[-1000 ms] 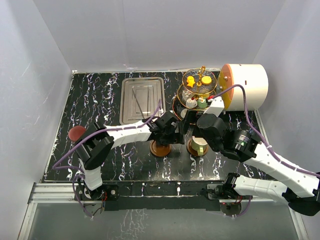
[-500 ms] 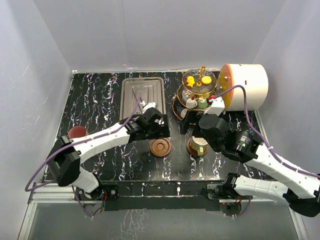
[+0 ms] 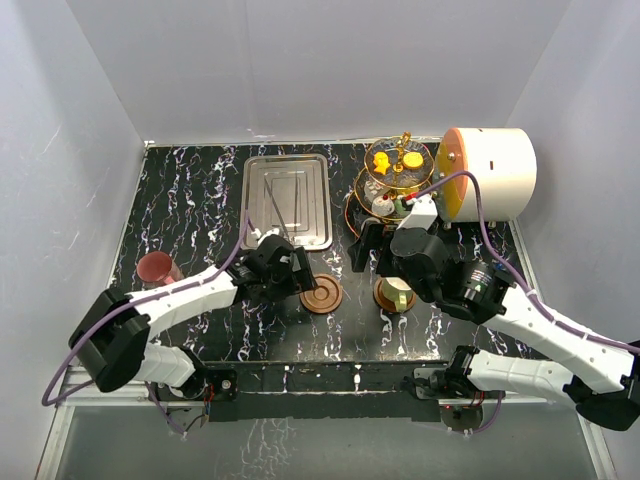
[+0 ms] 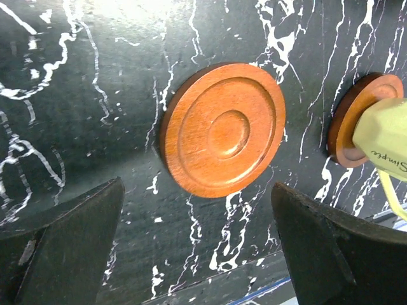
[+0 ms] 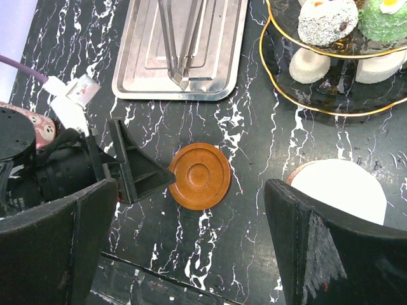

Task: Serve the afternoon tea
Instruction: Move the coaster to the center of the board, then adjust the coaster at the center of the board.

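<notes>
near the front edge of the worktop, about the middle, lies an empty brown saucer (image 3: 321, 295). the left gripper (image 3: 300, 278) hangs just beside it, on its left, with its jaws wide open and nothing in them. just to the right a cream cup (image 3: 398, 292) sits on a second saucer (image 4: 348, 130). the right gripper (image 3: 368, 248) is above and behind that cup, jaws wide open and empty too. the maroon cup (image 3: 158, 268) stands by the left edge, well apart from the empty saucer. the three-tier stand (image 3: 397, 178) with its little cakes is near the far right corner.

i think the maroon cup has to go on the empty saucer next. the left fingers are low and close to that saucer, so a careless swing could push it out of place. the right arm is close to the stand, and a bump there could shake the cakes off.

the left wrist view shows the rings carved in the empty saucer, and that nothing lies on it. the right wrist view shows what the top view hardly does: a green cake (image 5: 381, 16), a dusty white one (image 5: 327, 19), and tongs (image 5: 181, 38) lying in the steel tray (image 5: 137, 76). only the top view shows the maroon cup whole.
</notes>
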You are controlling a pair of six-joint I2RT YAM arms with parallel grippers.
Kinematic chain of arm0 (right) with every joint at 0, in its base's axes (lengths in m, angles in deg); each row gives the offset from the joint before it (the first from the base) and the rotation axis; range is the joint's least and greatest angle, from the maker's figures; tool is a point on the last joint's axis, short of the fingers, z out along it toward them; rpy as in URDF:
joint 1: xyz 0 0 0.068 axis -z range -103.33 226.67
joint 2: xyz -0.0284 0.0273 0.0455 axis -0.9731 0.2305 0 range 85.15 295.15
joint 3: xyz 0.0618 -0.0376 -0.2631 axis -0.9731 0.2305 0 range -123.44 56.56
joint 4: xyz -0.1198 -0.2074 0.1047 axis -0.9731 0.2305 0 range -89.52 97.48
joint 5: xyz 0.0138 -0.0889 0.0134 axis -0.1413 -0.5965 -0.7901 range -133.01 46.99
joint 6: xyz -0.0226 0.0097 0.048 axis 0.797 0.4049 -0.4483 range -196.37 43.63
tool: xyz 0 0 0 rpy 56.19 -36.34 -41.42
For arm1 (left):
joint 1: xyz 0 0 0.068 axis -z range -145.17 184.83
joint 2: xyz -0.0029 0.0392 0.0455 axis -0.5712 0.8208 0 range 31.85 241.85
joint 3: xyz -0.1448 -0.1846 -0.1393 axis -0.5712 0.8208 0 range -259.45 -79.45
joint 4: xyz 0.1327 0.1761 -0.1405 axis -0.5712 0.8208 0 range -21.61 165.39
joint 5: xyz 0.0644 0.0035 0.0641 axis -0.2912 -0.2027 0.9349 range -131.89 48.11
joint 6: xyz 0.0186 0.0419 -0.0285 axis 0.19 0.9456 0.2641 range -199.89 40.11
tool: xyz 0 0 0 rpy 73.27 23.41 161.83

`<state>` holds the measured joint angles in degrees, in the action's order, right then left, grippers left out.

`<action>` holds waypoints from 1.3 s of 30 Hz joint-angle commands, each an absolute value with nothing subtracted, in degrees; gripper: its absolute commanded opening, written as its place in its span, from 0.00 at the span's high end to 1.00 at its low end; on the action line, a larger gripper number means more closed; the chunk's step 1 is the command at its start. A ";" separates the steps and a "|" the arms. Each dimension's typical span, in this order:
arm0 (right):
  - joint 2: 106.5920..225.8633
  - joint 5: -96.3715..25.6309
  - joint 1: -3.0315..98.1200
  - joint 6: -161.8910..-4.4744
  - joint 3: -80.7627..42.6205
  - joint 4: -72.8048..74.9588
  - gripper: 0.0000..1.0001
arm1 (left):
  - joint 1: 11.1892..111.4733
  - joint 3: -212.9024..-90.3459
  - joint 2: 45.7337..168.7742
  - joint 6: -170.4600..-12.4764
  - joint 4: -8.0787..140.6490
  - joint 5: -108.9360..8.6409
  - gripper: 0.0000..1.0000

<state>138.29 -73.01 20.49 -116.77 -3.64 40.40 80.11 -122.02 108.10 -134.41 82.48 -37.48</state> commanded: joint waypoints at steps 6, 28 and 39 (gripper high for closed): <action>138.51 -72.63 20.61 -116.08 -3.69 36.94 0.02 | 80.02 -122.50 116.02 -136.49 73.32 -44.99 0.01; 140.11 -71.62 20.54 -114.93 -3.70 34.85 0.02 | 73.86 -135.64 105.00 -125.75 94.55 -29.79 0.01; 142.49 -68.99 20.52 -113.63 -3.83 32.11 0.02 | 47.85 -148.03 96.03 -109.37 116.13 -21.34 0.01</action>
<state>142.23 -70.12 20.49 -115.15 -3.53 36.43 55.76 -145.06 97.58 -117.49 104.90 -25.92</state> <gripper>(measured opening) 0.983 0.985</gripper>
